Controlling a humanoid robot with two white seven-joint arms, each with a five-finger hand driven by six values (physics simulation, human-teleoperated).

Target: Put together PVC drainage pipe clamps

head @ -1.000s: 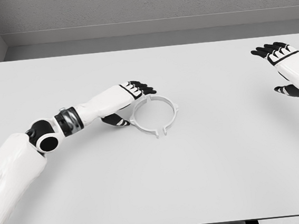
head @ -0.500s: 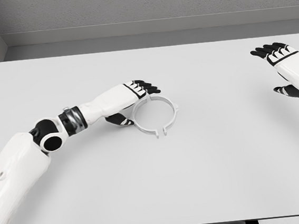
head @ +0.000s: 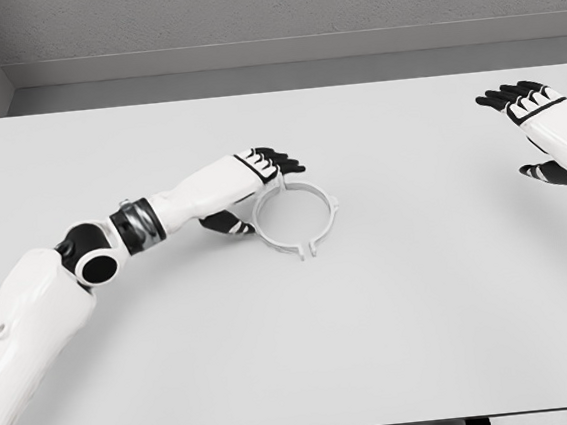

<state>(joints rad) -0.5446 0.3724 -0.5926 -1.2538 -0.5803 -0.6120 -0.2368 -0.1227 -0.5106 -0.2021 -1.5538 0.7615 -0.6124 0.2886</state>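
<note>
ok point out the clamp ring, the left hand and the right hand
clamp ring (head: 326, 200): head view, on its right rim
left hand (head: 260, 175): head view, back of the hand
right hand (head: 547, 127): head view, back of the hand

everything's looking pale here: the clamp ring is showing off-white on a light grey table. both hands, left and right, are wearing white shells with black fingers, maybe striped knuckles.

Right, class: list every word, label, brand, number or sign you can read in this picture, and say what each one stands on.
There are none. The table, the pipe clamp ring, the left hand beside the ring and the right hand at the right edge all show plain surfaces with no writing.
</note>
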